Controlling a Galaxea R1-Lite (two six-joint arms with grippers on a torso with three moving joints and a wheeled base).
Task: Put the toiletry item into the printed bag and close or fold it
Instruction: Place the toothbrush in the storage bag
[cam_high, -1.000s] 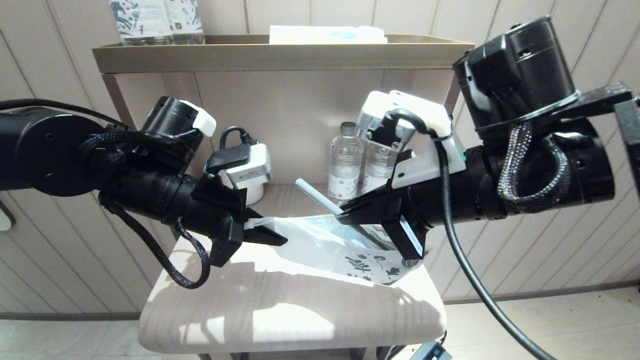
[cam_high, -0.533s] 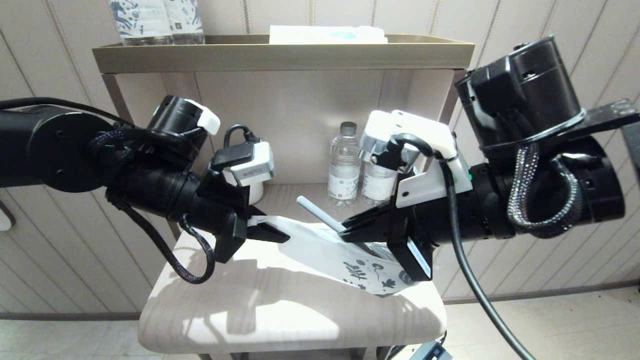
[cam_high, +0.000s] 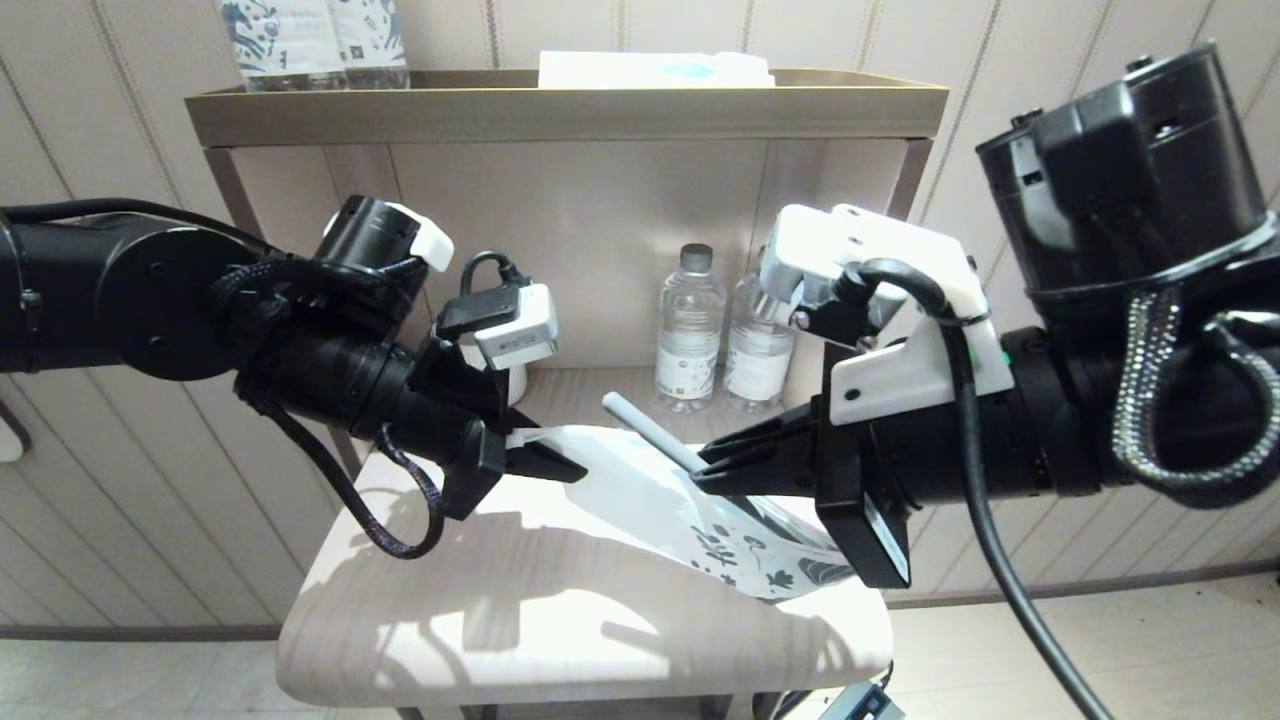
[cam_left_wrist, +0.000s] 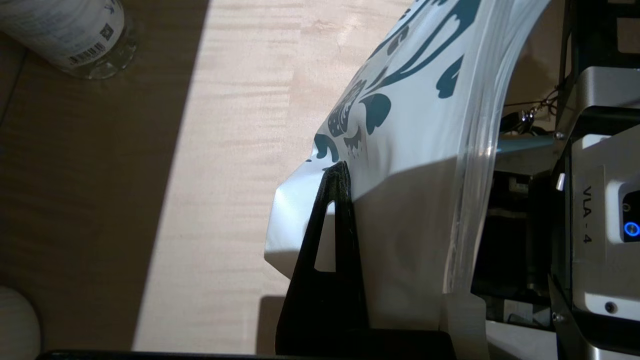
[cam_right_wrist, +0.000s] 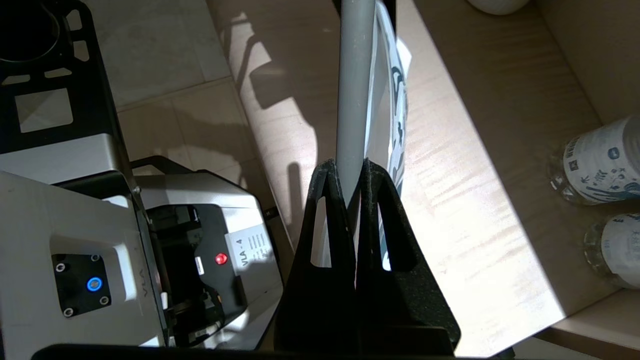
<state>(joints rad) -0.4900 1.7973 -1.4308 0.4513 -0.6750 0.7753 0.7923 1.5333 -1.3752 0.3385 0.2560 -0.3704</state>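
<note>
The printed bag (cam_high: 640, 490) hangs slanted over the wooden table top (cam_high: 560, 620), with its dark blue leaf print (cam_high: 750, 560) at the lower right end. My left gripper (cam_high: 560, 465) is shut on the bag's upper left corner; in the left wrist view its fingertips (cam_left_wrist: 340, 170) pinch the bag's white plastic (cam_left_wrist: 410, 150). My right gripper (cam_high: 705, 470) is shut on the toothbrush (cam_high: 650, 430), whose white shaft sticks up and to the left above the bag. In the right wrist view the toothbrush shaft (cam_right_wrist: 355, 75) runs out from the right gripper (cam_right_wrist: 350, 167) alongside the bag's edge (cam_right_wrist: 397, 100). Its bristled head is hidden.
Two clear water bottles (cam_high: 690, 330) (cam_high: 755, 340) stand at the back of the table, and a white cup (cam_high: 510, 385) sits behind my left wrist. The upper shelf (cam_high: 560, 110) carries blue-patterned bottles (cam_high: 310, 40) and a white and light blue packet (cam_high: 655, 68).
Both grippers have shifted right, carrying the bag and the toothbrush with them. The bag's printed end now hangs lower, close to the table top.
</note>
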